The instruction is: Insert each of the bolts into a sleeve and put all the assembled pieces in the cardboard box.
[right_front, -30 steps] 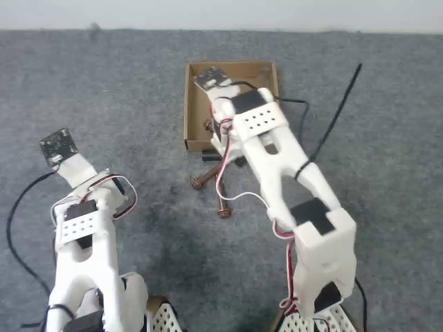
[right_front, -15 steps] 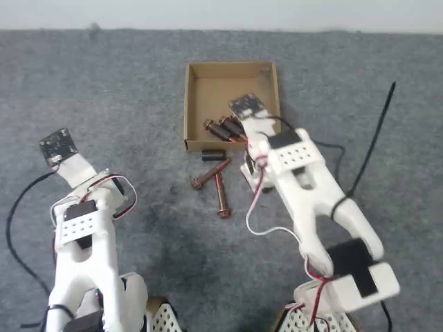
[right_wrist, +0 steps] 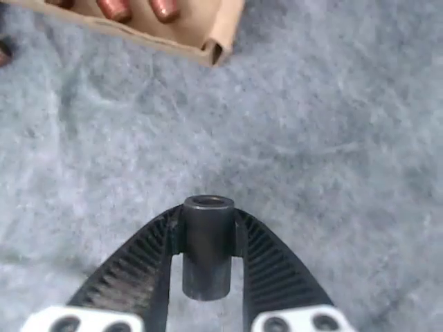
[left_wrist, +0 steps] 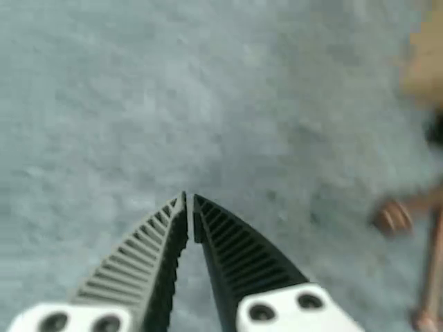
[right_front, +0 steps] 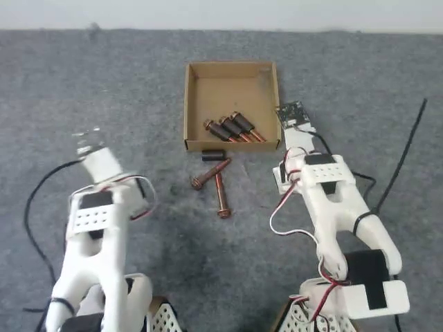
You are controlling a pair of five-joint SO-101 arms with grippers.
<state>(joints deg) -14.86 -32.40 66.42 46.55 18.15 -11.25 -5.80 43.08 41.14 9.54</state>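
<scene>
The grey carpeted table (right_front: 138, 104) spreads under both my arms. The cardboard box (right_front: 189, 104) sits at its far middle, open side up. In my right wrist view just one corner of it (right_wrist: 221, 34) comes in, and in my left wrist view it is a tan blur at the edge (left_wrist: 426, 62).

My right arm (right_front: 325, 187) lies just beside the box's near right corner, and my left arm (right_front: 97, 214) stands well apart from the box, on the other side. From above, each wrist covers its own claw tips.

My right claw (right_wrist: 208, 213) is clamped on a black sleeve (right_wrist: 208, 245), held upright with its open bore facing the camera; the sleeve's lower end shows between the fingers. My left claw (left_wrist: 190, 200) has its tips drawn together with nothing between them, over bare carpet.

Three assembled pieces (right_front: 232, 128) lie side by side in the box against its near wall; my right wrist view cuts them down to coppery ends (right_wrist: 114, 8). Two bare bolts (right_front: 216, 181) lie on the carpet just in front of the box, their ends near each other. My left wrist view shows them as a smear (left_wrist: 394, 218). A loose sleeve (right_front: 214, 155) lies between the bolts and the box wall.
</scene>
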